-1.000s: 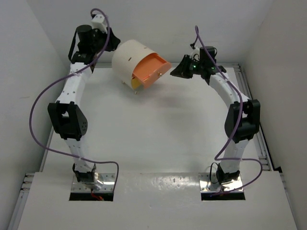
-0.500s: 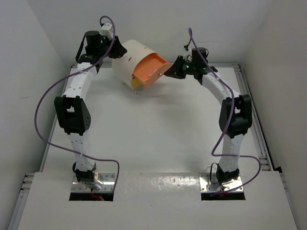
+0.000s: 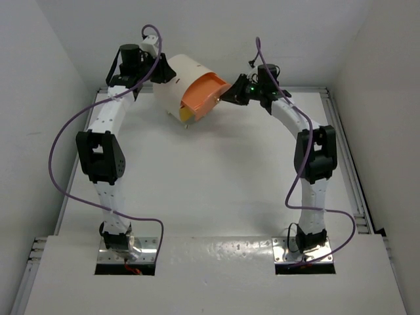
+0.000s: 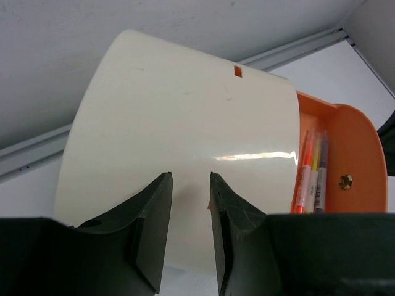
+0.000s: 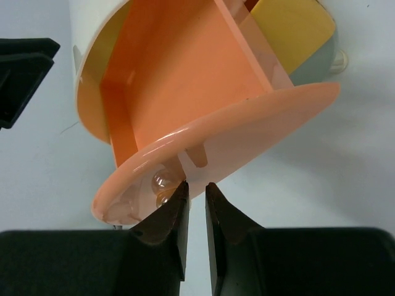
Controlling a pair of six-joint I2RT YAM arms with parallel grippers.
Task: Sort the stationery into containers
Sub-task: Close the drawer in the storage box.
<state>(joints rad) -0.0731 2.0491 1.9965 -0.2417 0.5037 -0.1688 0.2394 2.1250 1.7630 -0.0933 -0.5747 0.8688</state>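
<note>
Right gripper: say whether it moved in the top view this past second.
Yes. The right gripper has moved left, away from the table's right rail, up to the peach drawer front.

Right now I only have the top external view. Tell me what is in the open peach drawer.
Observer: The left wrist view shows thin pens lying side by side in the drawer, with orange, yellow and blue ends.
Operator: Report the right fingers against the knob.
Observer: The right gripper sits at the lower edge of the drawer front. The knob is just beside its fingers, not between them.
Operator: Now the left fingers.
Observer: The left gripper has a narrow gap with nothing in it and points at the cream wall of the cabinet.
</note>
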